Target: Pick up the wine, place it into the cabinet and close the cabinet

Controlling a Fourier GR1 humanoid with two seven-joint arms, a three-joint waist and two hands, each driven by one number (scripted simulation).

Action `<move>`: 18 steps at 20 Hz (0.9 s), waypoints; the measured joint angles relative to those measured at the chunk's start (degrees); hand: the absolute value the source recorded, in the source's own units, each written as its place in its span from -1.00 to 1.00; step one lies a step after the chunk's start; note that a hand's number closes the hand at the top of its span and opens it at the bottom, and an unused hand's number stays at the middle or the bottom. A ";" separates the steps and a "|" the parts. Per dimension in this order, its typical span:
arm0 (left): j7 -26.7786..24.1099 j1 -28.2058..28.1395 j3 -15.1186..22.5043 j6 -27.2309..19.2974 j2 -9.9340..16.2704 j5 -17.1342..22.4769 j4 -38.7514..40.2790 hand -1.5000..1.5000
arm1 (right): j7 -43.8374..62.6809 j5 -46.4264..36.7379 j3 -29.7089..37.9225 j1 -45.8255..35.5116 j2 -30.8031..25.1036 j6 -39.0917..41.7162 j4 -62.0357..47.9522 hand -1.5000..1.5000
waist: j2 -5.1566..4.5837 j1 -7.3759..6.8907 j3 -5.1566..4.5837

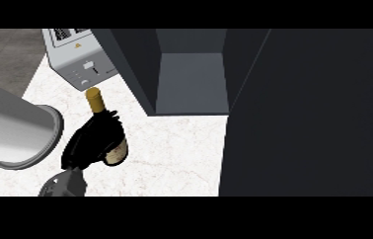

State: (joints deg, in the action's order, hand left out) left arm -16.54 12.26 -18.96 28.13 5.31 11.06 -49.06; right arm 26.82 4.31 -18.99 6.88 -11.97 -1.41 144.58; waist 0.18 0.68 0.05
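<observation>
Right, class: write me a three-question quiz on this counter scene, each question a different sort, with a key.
1. True or false: the cabinet stands open.
2. What does the left hand hold?
A. the toaster
B. the wine
C. the pot
3. Fill in: the wine's gold-capped neck points toward the ____.

Key:
1. True. The door is swung aside and the bare shelf shows.
2. B. The fingers curl round the bottle's body, which is outside the cabinet.
3. Toaster.
</observation>
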 measured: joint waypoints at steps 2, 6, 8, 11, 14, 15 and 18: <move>-0.91 -0.14 0.54 -0.56 -0.38 -0.60 -0.24 1.00 | 0.23 -0.01 -0.94 0.20 0.31 -0.26 0.08 -1.00 | 0.05 0.07 0.02; -2.39 -0.23 1.82 -2.60 -0.69 -2.42 -1.27 1.00 | 0.92 -0.18 -2.10 -0.29 0.83 -1.08 0.07 -1.00 | 0.06 0.11 -0.04; -3.84 -1.45 2.81 -3.30 -1.42 -3.37 -2.65 1.00 | 0.37 -0.25 -2.38 0.16 0.77 -1.01 0.06 -1.00 | 0.09 0.05 -0.04; -7.28 -2.86 3.60 -5.25 -2.60 -4.43 -3.91 1.00 | 0.82 -0.25 -1.99 -0.15 0.43 -1.01 0.11 -1.00 | 0.10 0.05 -0.06; -11.02 -5.20 2.09 -6.84 -3.34 -3.52 -5.39 1.00 | 0.22 -0.33 -1.72 -0.20 0.29 -0.85 -0.13 -1.00 | 0.11 -0.13 -0.06; -12.22 -6.41 1.62 -7.56 -3.75 -3.16 -6.47 1.00 | 0.04 -0.33 -1.42 -0.12 0.12 -0.72 -0.17 -1.00 | 0.16 -0.23 -0.06; -16.42 -9.36 2.50 -9.03 -4.55 -1.21 -8.89 1.00 | -0.76 -0.35 -1.24 0.35 0.16 -0.49 -0.33 -1.00 | 0.17 -0.29 -0.05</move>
State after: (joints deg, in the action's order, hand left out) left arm -32.96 2.90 -16.46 19.10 0.77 9.85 -57.95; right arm 26.06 3.96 -20.23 7.23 -11.81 -1.90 144.25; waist 0.35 0.38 0.00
